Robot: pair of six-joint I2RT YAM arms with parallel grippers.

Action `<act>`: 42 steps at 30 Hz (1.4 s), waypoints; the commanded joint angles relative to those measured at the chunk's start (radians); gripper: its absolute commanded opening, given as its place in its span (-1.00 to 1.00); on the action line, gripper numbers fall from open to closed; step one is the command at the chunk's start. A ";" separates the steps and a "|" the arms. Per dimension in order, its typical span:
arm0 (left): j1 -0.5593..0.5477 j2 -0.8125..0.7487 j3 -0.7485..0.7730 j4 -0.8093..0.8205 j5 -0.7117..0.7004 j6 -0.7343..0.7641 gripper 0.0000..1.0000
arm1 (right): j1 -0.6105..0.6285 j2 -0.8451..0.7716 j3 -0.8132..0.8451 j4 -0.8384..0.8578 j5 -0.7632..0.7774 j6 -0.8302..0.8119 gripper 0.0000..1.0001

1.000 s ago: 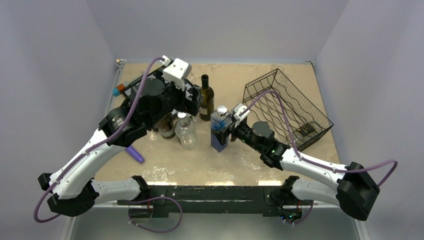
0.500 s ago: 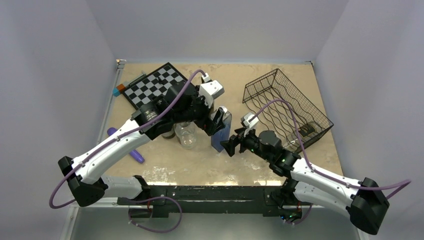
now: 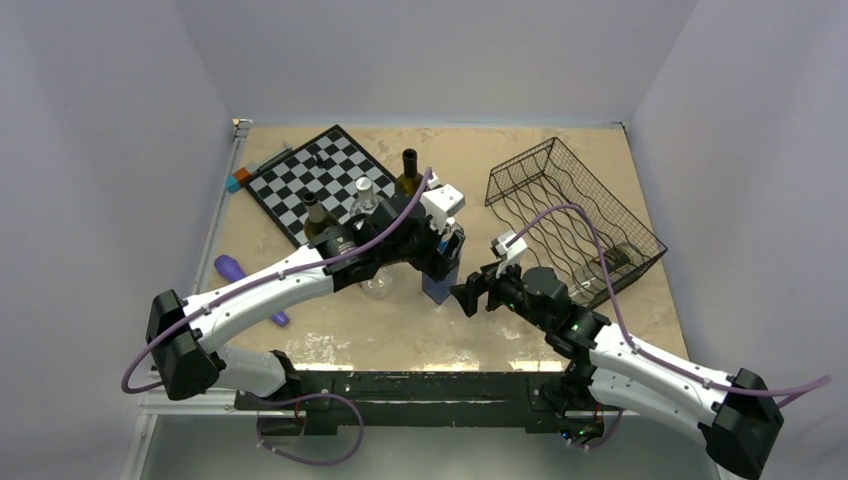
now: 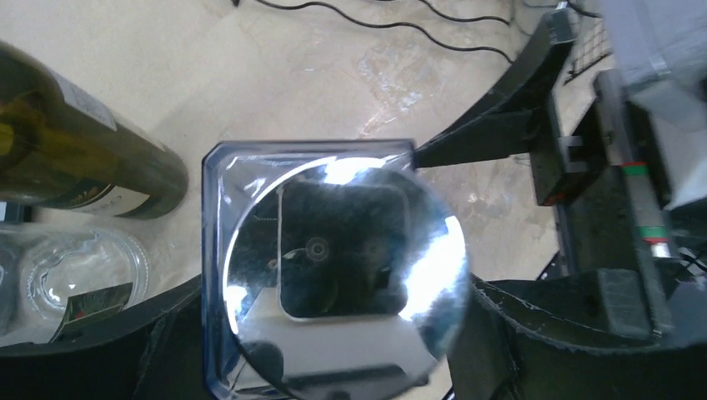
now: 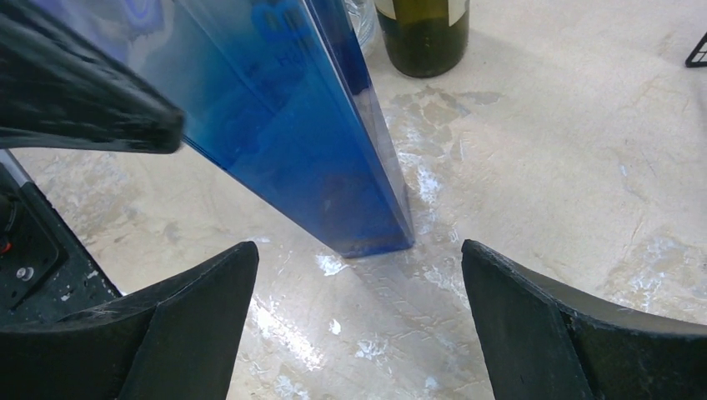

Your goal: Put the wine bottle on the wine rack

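A blue square bottle [image 3: 437, 286] with a mirror cap [image 4: 346, 275] stands mid-table. My left gripper [image 3: 446, 248] comes down over its top. The fingers [image 4: 534, 342] lie close against both sides with no gap showing. Whether they press I cannot tell. My right gripper [image 3: 468, 296] is open and empty, level with the bottle's middle, a little short of it. Dark wine bottles stand at the back [image 3: 408, 176] and the left [image 3: 317, 214]. The black wire wine rack [image 3: 575, 215] at the right has one dark bottle [image 3: 610, 262] lying in it.
A chessboard [image 3: 310, 180] lies at the back left. A clear glass bottle [image 3: 364, 196] stands beside the dark ones, under my left arm. A purple object [image 3: 232, 268] lies near the left edge. Grey walls close in three sides.
My left arm swung right from the back-left bottles, came down over the blue bottle's top and narrowed its jaws. My right gripper backed away from that bottle toward the near edge, still open.
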 commanded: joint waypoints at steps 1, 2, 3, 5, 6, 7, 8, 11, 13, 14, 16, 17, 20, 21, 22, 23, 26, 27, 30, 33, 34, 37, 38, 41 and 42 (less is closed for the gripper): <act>-0.008 -0.022 -0.067 0.159 -0.141 -0.053 0.60 | 0.001 -0.015 0.001 0.007 0.045 0.025 0.92; -0.008 -0.026 -0.078 0.165 -0.162 -0.052 0.48 | 0.001 -0.014 0.002 0.009 0.048 0.027 0.91; -0.008 -0.035 -0.084 0.170 -0.172 -0.048 0.34 | 0.001 -0.012 0.001 0.011 0.050 0.030 0.91; -0.008 -0.044 -0.088 0.179 -0.182 -0.039 -0.09 | 0.001 -0.012 -0.004 0.020 0.050 0.035 0.90; -0.008 -0.051 -0.084 0.181 -0.182 -0.032 -0.32 | 0.001 -0.013 -0.006 0.025 0.050 0.037 0.90; -0.008 -0.057 -0.078 0.185 -0.175 -0.019 -0.59 | 0.002 -0.012 -0.006 0.028 0.049 0.037 0.90; -0.008 -0.064 -0.066 0.184 -0.172 -0.010 -0.88 | 0.001 -0.012 -0.004 0.029 0.048 0.037 0.91; -0.008 -0.082 -0.014 0.166 -0.178 0.006 -1.00 | 0.001 -0.013 0.011 0.023 0.030 0.021 0.91; -0.008 -0.089 0.048 0.126 -0.195 0.007 -1.00 | 0.002 -0.016 0.034 0.004 0.004 -0.004 0.92; -0.008 -0.087 0.087 0.094 -0.199 0.007 -1.00 | 0.001 -0.020 0.050 -0.007 -0.017 -0.025 0.93; -0.008 -0.083 0.192 0.028 -0.211 0.005 -1.00 | 0.001 -0.038 0.080 -0.026 -0.054 -0.074 0.95; -0.007 -0.079 0.235 -0.006 -0.215 0.003 -1.00 | 0.001 -0.045 0.094 -0.027 -0.070 -0.092 0.96; -0.007 -0.074 0.343 -0.080 -0.211 -0.009 -1.00 | 0.001 -0.078 0.141 -0.028 -0.083 -0.139 0.97; -0.007 -0.077 0.368 -0.091 -0.196 -0.013 -1.00 | 0.001 -0.081 0.171 -0.031 -0.083 -0.151 0.97; -0.006 -0.081 0.389 -0.097 -0.183 -0.018 -1.00 | 0.001 -0.082 0.198 -0.036 -0.094 -0.162 0.97; -0.008 -0.085 0.408 -0.101 -0.170 -0.024 -1.00 | 0.001 -0.082 0.225 -0.038 -0.107 -0.172 0.97; -0.006 -0.098 0.451 -0.104 -0.127 -0.032 -1.00 | 0.001 -0.073 0.310 -0.029 -0.103 -0.190 0.97; -0.007 -0.101 0.466 -0.107 -0.113 -0.034 -1.00 | 0.001 -0.066 0.338 -0.026 -0.097 -0.200 0.97; -0.006 -0.102 0.520 -0.131 -0.093 -0.029 -1.00 | 0.001 -0.049 0.418 -0.034 -0.065 -0.239 0.97; -0.007 -0.103 0.572 -0.155 -0.093 -0.021 -1.00 | 0.001 -0.046 0.468 -0.029 -0.079 -0.276 0.97; -0.007 -0.104 0.584 -0.159 -0.089 -0.021 -1.00 | 0.001 -0.034 0.485 -0.036 -0.106 -0.290 0.97; -0.007 -0.106 0.593 -0.162 -0.075 -0.028 -1.00 | 0.001 0.015 0.533 -0.083 -0.200 -0.362 0.97; -0.007 -0.108 0.594 -0.162 -0.070 -0.030 -1.00 | 0.002 0.030 0.549 -0.097 -0.219 -0.371 0.97; -0.008 -0.119 0.594 -0.162 -0.072 -0.028 -1.00 | 0.001 0.054 0.553 -0.095 -0.265 -0.367 0.97; -0.007 -0.122 0.594 -0.161 -0.077 -0.027 -1.00 | 0.002 0.061 0.550 -0.087 -0.279 -0.361 0.97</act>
